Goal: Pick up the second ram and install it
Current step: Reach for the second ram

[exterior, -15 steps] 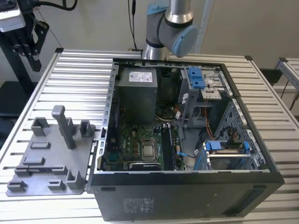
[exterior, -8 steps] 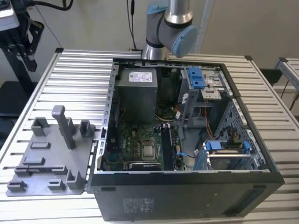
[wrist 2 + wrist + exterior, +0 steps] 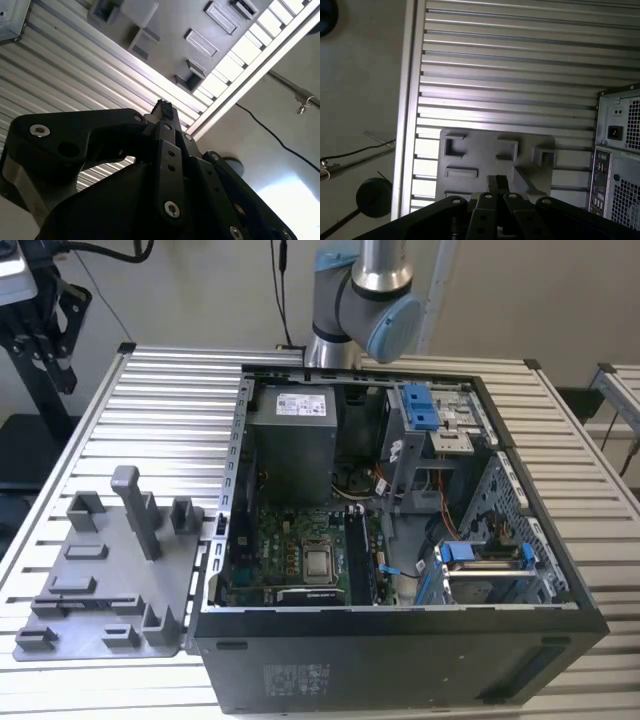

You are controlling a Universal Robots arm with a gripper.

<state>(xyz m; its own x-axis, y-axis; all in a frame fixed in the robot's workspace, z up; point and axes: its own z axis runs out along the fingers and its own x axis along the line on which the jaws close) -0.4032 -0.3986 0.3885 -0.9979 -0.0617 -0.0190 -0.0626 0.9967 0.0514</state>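
My gripper (image 3: 164,107) hangs high above the slatted table, its black fingers pressed together with nothing between them. In the first wrist view the gripper (image 3: 497,181) points down over the grey moulded tray (image 3: 485,160). That tray (image 3: 100,580) lies on the table at the exterior view's left, beside the open computer case (image 3: 400,640). The second ram stands in its holders on the tray. The motherboard (image 3: 300,540) with its long dark memory slots (image 3: 357,560) lies exposed inside the case. The arm's upper joints (image 3: 365,300) stand behind the case.
Inside the case are a grey power supply (image 3: 290,440), blue drive-bay clips (image 3: 420,405) and loose cables. A dark stand (image 3: 40,330) rises at the exterior view's far left. The case's rear panel (image 3: 620,150) shows in the first wrist view.
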